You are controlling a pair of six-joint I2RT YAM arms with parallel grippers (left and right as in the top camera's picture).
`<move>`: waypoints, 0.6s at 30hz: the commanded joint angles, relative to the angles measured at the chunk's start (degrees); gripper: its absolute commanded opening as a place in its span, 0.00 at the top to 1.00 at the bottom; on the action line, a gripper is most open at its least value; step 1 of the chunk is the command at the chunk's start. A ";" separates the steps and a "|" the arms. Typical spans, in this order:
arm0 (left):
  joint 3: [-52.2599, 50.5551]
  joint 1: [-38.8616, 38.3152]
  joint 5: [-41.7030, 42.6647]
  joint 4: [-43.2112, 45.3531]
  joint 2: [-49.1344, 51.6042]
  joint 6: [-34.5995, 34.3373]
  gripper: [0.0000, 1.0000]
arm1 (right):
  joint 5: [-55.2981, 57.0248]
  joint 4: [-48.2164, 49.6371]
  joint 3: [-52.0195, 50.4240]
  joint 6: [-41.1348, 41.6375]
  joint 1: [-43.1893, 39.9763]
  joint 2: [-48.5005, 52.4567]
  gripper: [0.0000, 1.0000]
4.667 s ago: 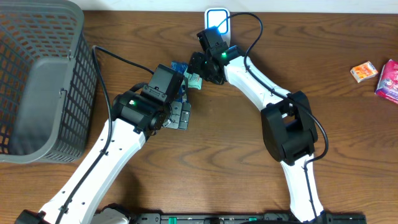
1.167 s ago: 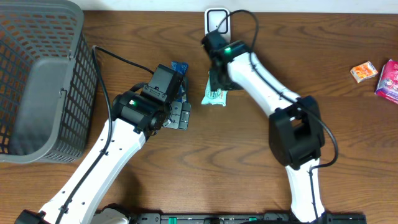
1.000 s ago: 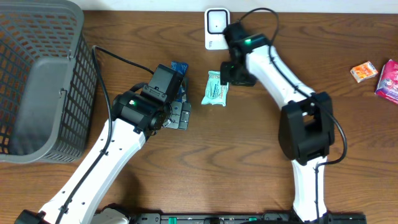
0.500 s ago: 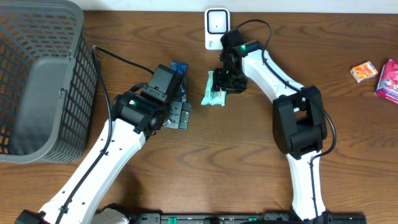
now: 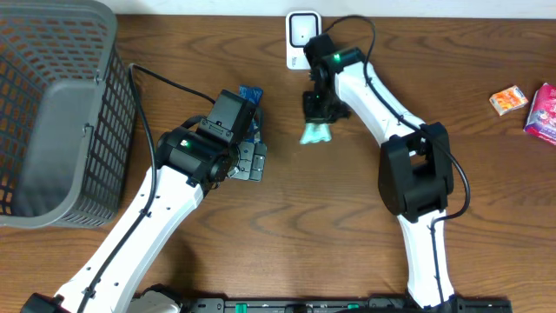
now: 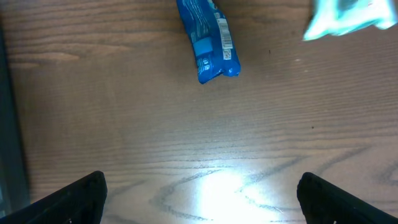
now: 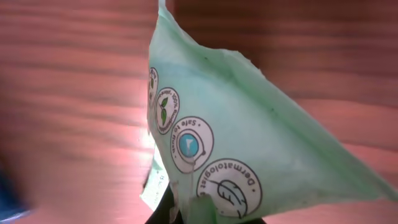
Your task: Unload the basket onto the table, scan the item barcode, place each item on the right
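A pale green packet (image 5: 314, 132) hangs from my right gripper (image 5: 318, 111), which is shut on its upper edge just below the white scanner (image 5: 301, 35) at the table's back. In the right wrist view the green packet (image 7: 249, 149) fills the frame, pinched at the bottom by the right gripper (image 7: 205, 216). A blue packet (image 5: 250, 94) lies on the wood by my left arm. My left gripper (image 6: 202, 199) is open over bare table, short of the blue packet (image 6: 208, 40), whose barcode faces up. A corner of the green packet (image 6: 348, 18) shows at the top right there.
A large grey mesh basket (image 5: 52, 113) fills the left side of the table. A small orange box (image 5: 508, 101) and a pink packet (image 5: 543, 113) lie at the far right edge.
My right gripper came back down onto the green packet, shut on it and lifted it off the table, so it now hangs below the fingers. The left arm has not moved.
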 commanded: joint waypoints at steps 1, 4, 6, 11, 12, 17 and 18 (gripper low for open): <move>-0.04 0.13 -0.31 -0.15 0.20 0.11 0.02 | 28.85 -5.53 5.77 2.93 2.60 0.59 0.99; -0.04 0.13 -0.31 -0.15 0.20 0.11 0.02 | 39.17 -7.37 5.68 3.56 4.90 0.63 0.99; -0.04 0.13 -0.31 -0.17 0.20 0.11 0.02 | 43.39 -6.75 4.15 3.58 5.70 0.74 0.99; -0.04 0.13 -0.31 -0.15 0.20 0.11 0.02 | 51.67 0.76 -6.47 4.63 5.79 0.74 0.99; -0.04 0.13 -0.31 -0.17 0.20 0.11 0.02 | 51.82 1.95 -8.15 4.61 5.79 0.74 0.98; -0.04 0.13 -0.31 -0.17 0.20 0.11 0.02 | 47.69 4.11 -11.56 4.61 6.27 0.74 0.79; -0.04 0.13 -0.31 -0.15 0.20 0.11 0.02 | 44.81 4.31 -11.56 4.61 6.56 0.74 0.76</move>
